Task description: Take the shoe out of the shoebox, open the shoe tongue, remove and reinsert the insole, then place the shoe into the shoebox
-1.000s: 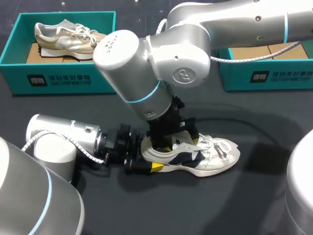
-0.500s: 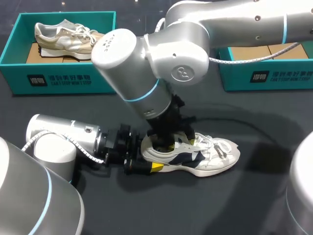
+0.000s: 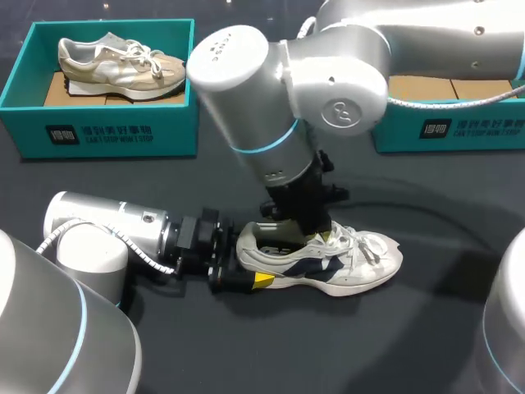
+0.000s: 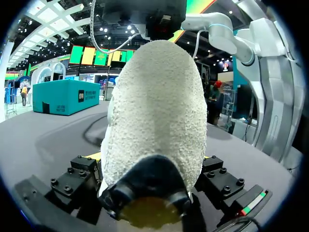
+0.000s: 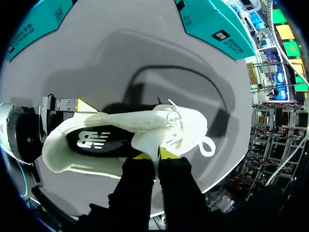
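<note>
Left arm (image 3: 107, 234) lies low along the desk (image 3: 369, 345), left end effector (image 3: 244, 267) clamping the white shoe (image 3: 353, 264) at its heel. Right arm (image 3: 271, 107) angles steeply down, right end effector (image 5: 154, 154) pinching the tongue (image 5: 147, 128). A second, beige shoe (image 3: 115, 61) sits in one of two shoeboxes (image 3: 107, 131).

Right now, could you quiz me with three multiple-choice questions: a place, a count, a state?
1. Where is the white and navy sneaker? A in a box; B on the dark table; C lifted in the air.
2. How many teal cardboard shoeboxes show? A one; B four; C two.
3. The right end effector is: A pinching the sneaker's tongue; B wide open; C holding a box lid.
Answers: B, its sole lies on the table; C, one left, one right; A, it closes on the tongue.
</note>
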